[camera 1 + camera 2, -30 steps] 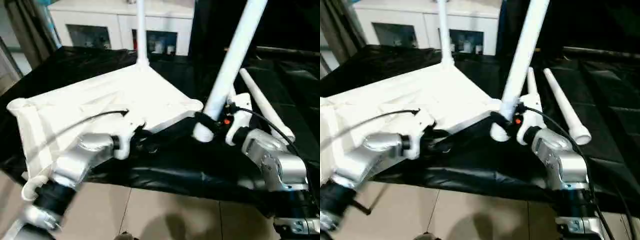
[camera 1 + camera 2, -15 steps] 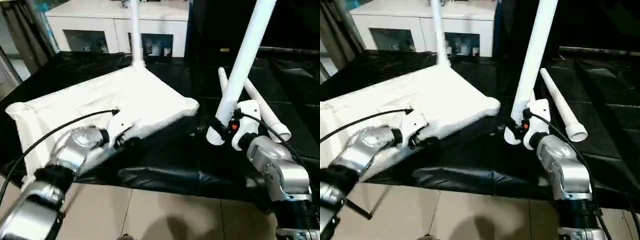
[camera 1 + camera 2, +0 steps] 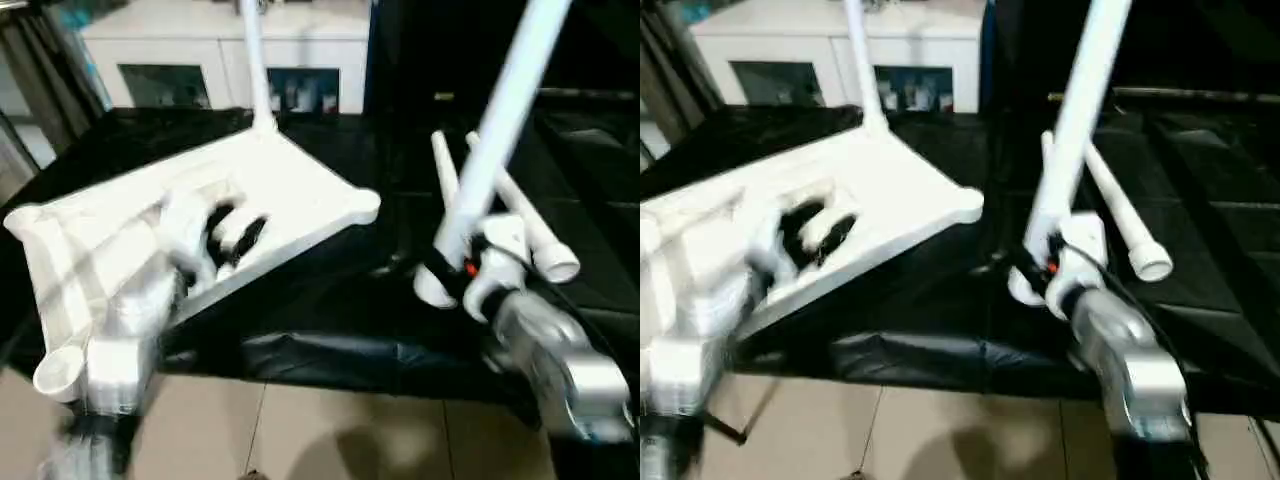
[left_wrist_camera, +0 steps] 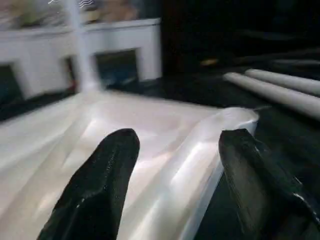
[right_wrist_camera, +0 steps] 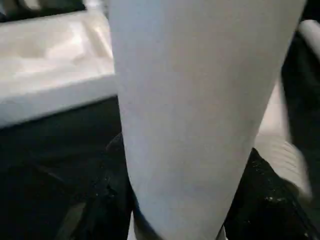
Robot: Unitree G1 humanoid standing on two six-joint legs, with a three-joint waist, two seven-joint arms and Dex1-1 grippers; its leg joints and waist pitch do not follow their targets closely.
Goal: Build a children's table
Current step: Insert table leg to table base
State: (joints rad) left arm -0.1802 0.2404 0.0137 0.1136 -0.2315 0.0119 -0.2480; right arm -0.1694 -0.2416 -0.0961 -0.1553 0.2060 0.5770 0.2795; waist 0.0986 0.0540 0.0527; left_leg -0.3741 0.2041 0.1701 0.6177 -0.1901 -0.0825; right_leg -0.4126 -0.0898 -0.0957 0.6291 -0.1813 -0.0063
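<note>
**White tube gripped, tabletop lying upside down**

White plastic tabletop [image 3: 270, 190] lies ribbed side up on the black sheet [image 3: 330, 330], one leg [image 3: 255, 70] already standing upright at its far corner. The left gripper [image 4: 172, 185] hovers over the near edge of the top, its black fingers [image 4: 100, 185] spread apart with nothing between them. The right gripper [image 3: 455, 283] is clamped round the lower end of a second leg [image 3: 1075, 130], which slants up and away. Two more legs [image 3: 520, 225] lie side by side on the sheet beyond it. A white cabinet [image 3: 210, 50] stands behind.
</note>
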